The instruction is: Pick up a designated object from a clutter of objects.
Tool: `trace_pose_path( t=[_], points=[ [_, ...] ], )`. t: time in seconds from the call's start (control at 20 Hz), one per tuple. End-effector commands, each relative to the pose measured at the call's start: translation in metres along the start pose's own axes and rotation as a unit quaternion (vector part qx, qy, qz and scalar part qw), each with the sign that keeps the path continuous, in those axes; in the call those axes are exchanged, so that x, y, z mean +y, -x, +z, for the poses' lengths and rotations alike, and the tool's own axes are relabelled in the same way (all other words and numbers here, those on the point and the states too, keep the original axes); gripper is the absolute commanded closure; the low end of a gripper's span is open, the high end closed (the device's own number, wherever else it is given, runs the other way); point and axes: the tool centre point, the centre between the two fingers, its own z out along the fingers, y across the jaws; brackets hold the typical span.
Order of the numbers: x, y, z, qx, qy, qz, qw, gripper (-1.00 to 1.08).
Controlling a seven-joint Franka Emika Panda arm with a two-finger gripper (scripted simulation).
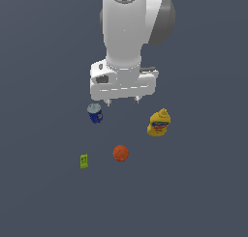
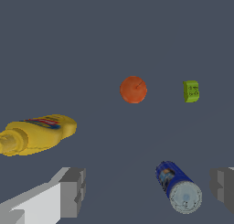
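Claw (image 2: 146,191): fingers spread – released, holding nothing.
Blue can (image 1: 95,113): upright, at ten o'clock from orange ball (image 1: 120,153).

Exterior view faces the arm—wrist view looks down, nearer.

Blue can (image 2: 177,185) with silvery top, yellow red-labelled bottle (image 2: 37,134), orange ball (image 2: 133,89), lime-green block (image 2: 191,91).

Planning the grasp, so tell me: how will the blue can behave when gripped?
The blue can looks rigid, so it should hold shape. Its round, smooth wall may slip or twist between flat fingers. Standing narrow and upright, it could tip if the open pincer nudges it.
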Motion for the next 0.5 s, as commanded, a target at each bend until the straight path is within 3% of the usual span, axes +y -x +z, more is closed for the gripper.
trace_pose_path(
  t=[0.0,0.45],
  points=[
    [0.011,0.006,0.011,0.001,-0.001,-0.012,0.9999,-0.92],
    [0.056,0.038,0.061,0.004,-0.005,-0.069,0.9976,-0.92]
  ],
)
